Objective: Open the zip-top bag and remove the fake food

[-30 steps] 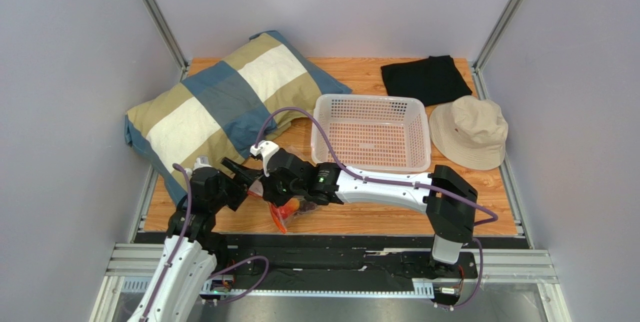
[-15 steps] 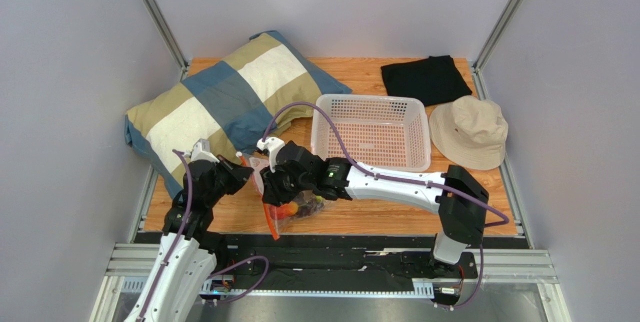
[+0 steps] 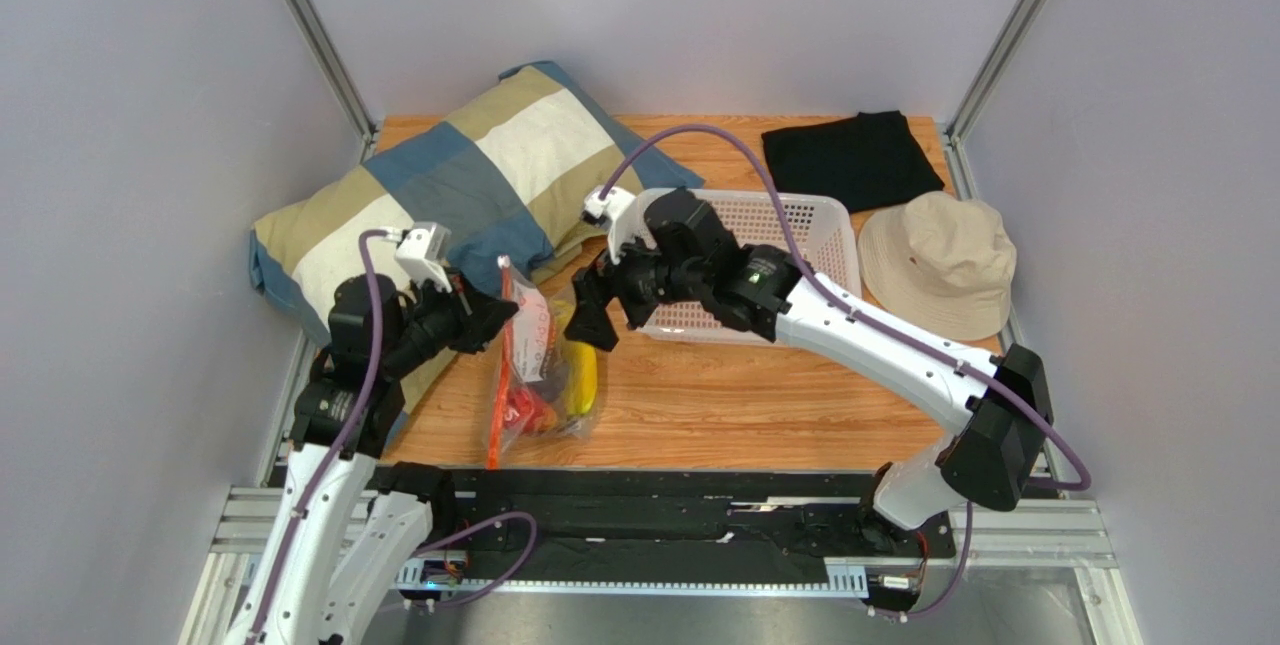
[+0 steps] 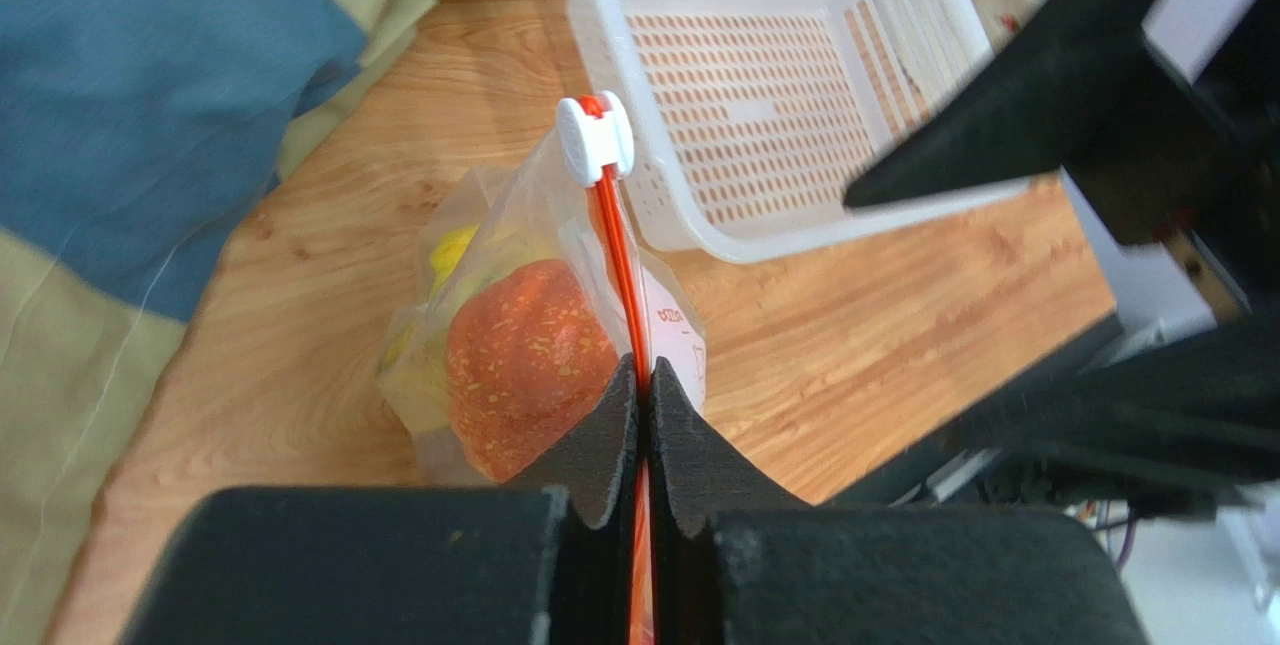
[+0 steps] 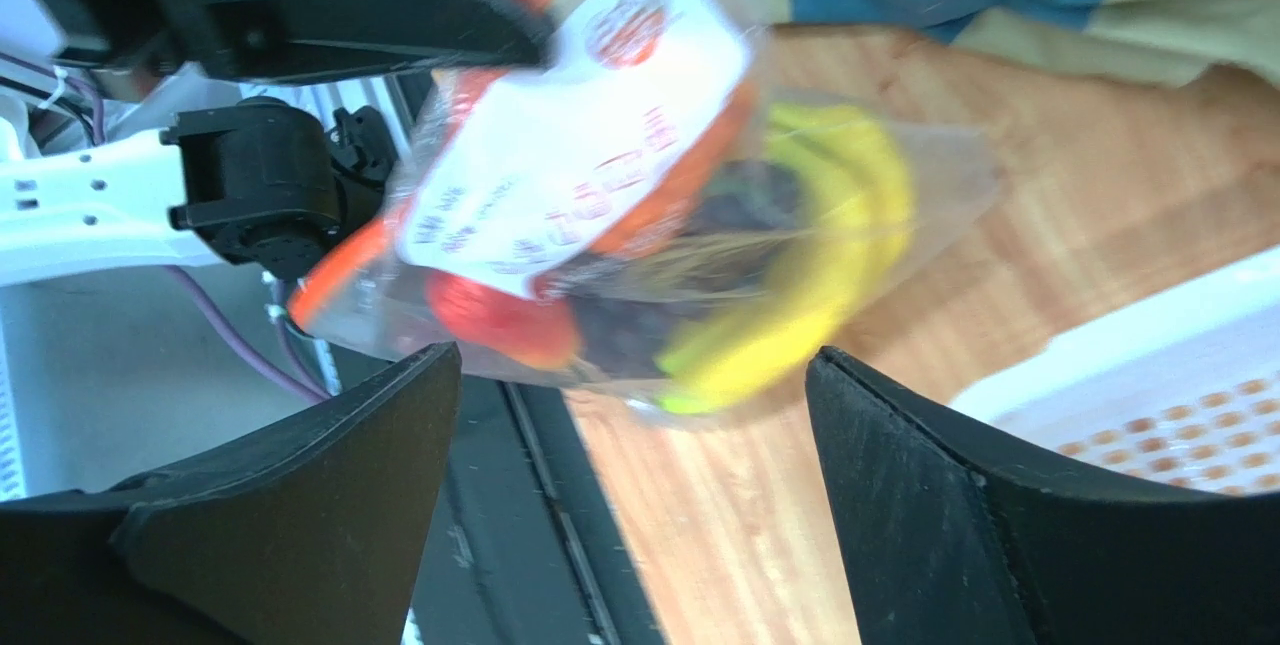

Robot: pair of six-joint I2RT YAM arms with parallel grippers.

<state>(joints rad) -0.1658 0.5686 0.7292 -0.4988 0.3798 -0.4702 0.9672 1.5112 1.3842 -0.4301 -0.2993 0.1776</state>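
Observation:
The zip-top bag hangs by its orange-red zipper strip over the front of the table, left of the middle, white label facing right. My left gripper is shut on that strip, below the white slider. Inside the bag is the fake food: an orange fruit, a yellow banana bunch, a red fruit and dark grapes. My right gripper stands open just right of the bag, its jaws wide apart with nothing between them.
A white perforated basket sits behind the right gripper. A checked pillow fills the back left, touching the left arm. A black cloth and a beige hat lie at the back right.
The left gripper shut on the zipper strip and lifted the bag up. The right gripper let go of the bag, opened wide and drew back toward the basket.

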